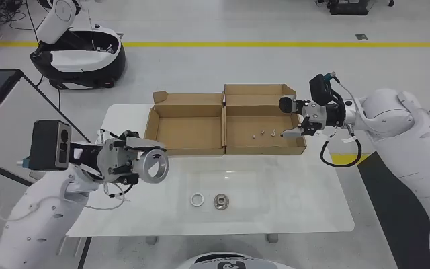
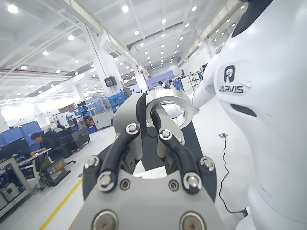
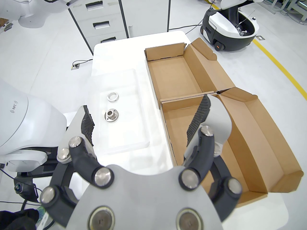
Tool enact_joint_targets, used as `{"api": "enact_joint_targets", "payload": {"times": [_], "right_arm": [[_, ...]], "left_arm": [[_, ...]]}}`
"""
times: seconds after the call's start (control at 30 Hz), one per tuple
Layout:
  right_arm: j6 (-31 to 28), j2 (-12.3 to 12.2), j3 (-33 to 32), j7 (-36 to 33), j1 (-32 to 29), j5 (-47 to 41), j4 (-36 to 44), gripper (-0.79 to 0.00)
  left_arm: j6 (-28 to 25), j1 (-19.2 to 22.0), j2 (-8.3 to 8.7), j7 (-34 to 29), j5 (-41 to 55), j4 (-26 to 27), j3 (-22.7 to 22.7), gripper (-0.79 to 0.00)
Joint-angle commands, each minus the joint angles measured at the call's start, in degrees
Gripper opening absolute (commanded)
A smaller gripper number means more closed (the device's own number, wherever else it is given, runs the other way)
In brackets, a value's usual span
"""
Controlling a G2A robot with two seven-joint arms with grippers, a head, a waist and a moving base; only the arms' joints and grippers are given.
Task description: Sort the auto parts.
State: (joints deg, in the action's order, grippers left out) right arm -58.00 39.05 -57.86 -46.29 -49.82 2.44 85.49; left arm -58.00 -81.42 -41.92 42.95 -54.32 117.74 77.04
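Note:
My left gripper (image 1: 144,165) (image 2: 149,111) hangs above the table's left side, tilted up toward the room, and is shut on a large metal ring (image 1: 156,165) (image 2: 169,106); one finger is inside the ring, the other outside. My right gripper (image 1: 291,120) (image 3: 146,114) stands open and holds nothing over the right end of the right cardboard box (image 1: 235,143) (image 3: 242,130). A few small parts (image 1: 263,132) lie in that box. The left cardboard box (image 1: 185,132) (image 3: 172,72) holds nothing. A small pale ring (image 1: 198,200) (image 3: 112,96) and a flanged metal part (image 1: 220,201) (image 3: 111,115) lie near the table's front.
The ring and the flanged part rest on a shallow clear tray (image 1: 269,195) (image 3: 129,130) on the white table (image 1: 316,215). The boxes' open flaps (image 1: 259,90) stand up along the far side. A grey cabinet (image 3: 120,13) and another robot base (image 1: 80,57) are off the table.

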Motion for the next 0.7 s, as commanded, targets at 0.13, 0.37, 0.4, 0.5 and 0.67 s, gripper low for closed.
{"api": "enact_joint_targets", "payload": {"times": [0.13, 0.37, 0.4, 0.5, 0.67], "right_arm": [[0.0, 0.0, 0.0, 0.0, 0.0, 0.0, 0.0, 0.000], [0.0, 0.0, 0.0, 0.0, 0.0, 0.0, 0.0, 0.000], [0.0, 0.0, 0.0, 0.0, 0.0, 0.0, 0.0, 0.000], [0.0, 0.0, 0.0, 0.0, 0.0, 0.0, 0.0, 0.000], [0.0, 0.0, 0.0, 0.0, 0.0, 0.0, 0.0, 0.000]], "left_arm": [[0.0, -0.6, 1.40, 3.3, 2.2, 1.2, 0.3, -0.785], [0.0, -1.4, 2.28, 3.3, 1.3, 0.4, 2.1, -0.785], [0.0, -1.5, 2.41, 3.3, 0.8, 0.1, 2.3, -0.785], [0.0, -1.8, 2.88, 3.3, -1.5, -1.4, 2.9, -0.785], [0.0, -2.6, 3.93, 3.3, -6.6, -4.0, 3.4, -0.785]]}}
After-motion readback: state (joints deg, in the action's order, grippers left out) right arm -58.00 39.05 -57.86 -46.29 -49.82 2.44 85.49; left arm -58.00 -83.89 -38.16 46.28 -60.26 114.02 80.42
